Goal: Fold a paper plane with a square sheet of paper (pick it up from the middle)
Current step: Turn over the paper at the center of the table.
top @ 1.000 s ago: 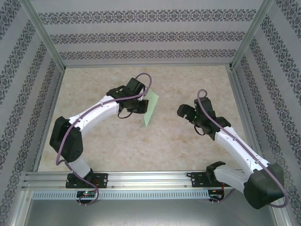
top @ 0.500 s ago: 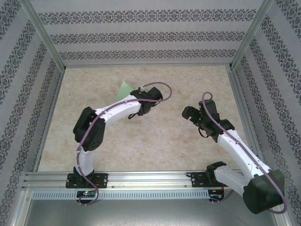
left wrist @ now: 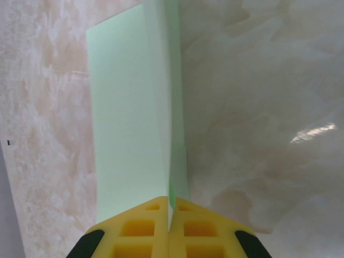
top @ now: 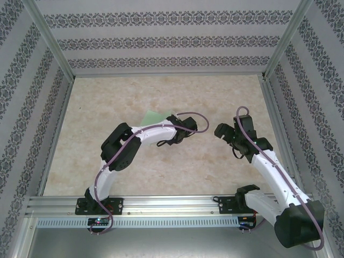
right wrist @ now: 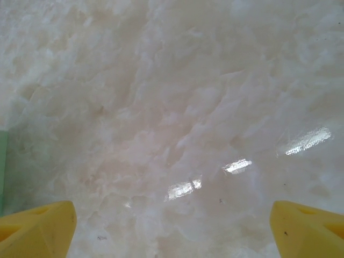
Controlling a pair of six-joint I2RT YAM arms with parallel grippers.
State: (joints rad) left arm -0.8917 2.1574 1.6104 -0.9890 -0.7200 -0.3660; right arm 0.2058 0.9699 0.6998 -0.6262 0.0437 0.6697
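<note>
Pinching sheet (left wrist: 134, 107) edge, left tool (left wrist: 168, 215) clamped; right tool (right wrist: 172, 226) wide, empty (table (top: 207, 156) between).

Marbled beige table (top: 161, 172), patterned walls (top: 161, 40), aluminium rail (top: 161, 204)

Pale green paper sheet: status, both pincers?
Left pincer shut on folded pale green paper sheet. Right pincer open, empty, above marbled table. No obstacle seen.

Seen from my remote station: a marbled cream tabletop (top: 161, 177) boxed in by panel walls (top: 161, 37) banded with dark floral stripes at its far, left and right edges. Aluminium posts (top: 50, 40) rise from the far corners, and a slotted rail (top: 172, 204) lines the near edge. Overhead light glints (right wrist: 303, 141) off the glossy surface.
</note>
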